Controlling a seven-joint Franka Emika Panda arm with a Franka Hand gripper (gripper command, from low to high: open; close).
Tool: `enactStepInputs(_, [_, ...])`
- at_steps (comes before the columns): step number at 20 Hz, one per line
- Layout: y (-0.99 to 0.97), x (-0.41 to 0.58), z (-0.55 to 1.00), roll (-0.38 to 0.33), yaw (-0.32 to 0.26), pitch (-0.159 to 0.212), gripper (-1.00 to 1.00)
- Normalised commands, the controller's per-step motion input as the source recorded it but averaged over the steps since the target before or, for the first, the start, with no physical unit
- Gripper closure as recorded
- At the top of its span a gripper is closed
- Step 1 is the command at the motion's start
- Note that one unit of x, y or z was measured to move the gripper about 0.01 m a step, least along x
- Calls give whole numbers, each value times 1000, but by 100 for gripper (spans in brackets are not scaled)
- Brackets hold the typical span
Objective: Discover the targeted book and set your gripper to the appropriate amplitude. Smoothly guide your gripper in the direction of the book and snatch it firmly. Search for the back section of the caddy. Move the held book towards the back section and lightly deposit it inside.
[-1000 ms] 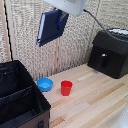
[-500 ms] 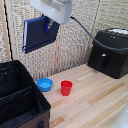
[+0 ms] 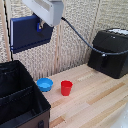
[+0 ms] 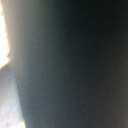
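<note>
Nearest in the exterior view, at 8 o'clock: the caddy (image 3: 20, 117), a large black fabric bin with a rigid rim, cut off by the frame's lower and left edges. Inside, dividers splitting it into compartments; the back section of the caddy (image 3: 12, 80) lying farthest from the camera, black-walled and open at the top, with nothing seen inside.

Just beyond the caddy's far corner, at about 7 o'clock: a small blue bowl (image 3: 44, 84) resting on the wooden table (image 3: 95, 102). Just beside it toward the exterior view's right, a red cup (image 3: 66, 88), upright, apart from the bowl.

Farther back at 3 o'clock: a black box-like machine (image 3: 111, 51) standing on the table, a dark cable (image 3: 75, 34) arcing from the arm across in front of it and out of frame at the right.

High at 10 to 11 o'clock, well above the caddy: the book (image 3: 30, 31), dark navy, broad face toward the camera, slightly tilted, held in the air against the woven wall. Clamped at its upper right corner by the gripper (image 3: 39, 24), blue fingertips (image 3: 38, 27) pinched narrow on the cover, white hand and arm reaching in from 12 o'clock.

Wrist view: almost wholly filled by the book's dark blurred surface (image 4: 75, 65), a pale patch at one edge; fingers not discernible there.
</note>
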Motion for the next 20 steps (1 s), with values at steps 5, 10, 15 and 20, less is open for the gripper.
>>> enactStepInputs(5, [824, 103, 503, 0, -67, 11, 100])
enactStepInputs(10, [870, 246, 357, 0, -37, 49, 100])
enactStepInputs(15, [807, 441, 70, 0, -26, 60, 100])
enactStepInputs(20, [649, 534, 0, -15, -46, 43, 100])
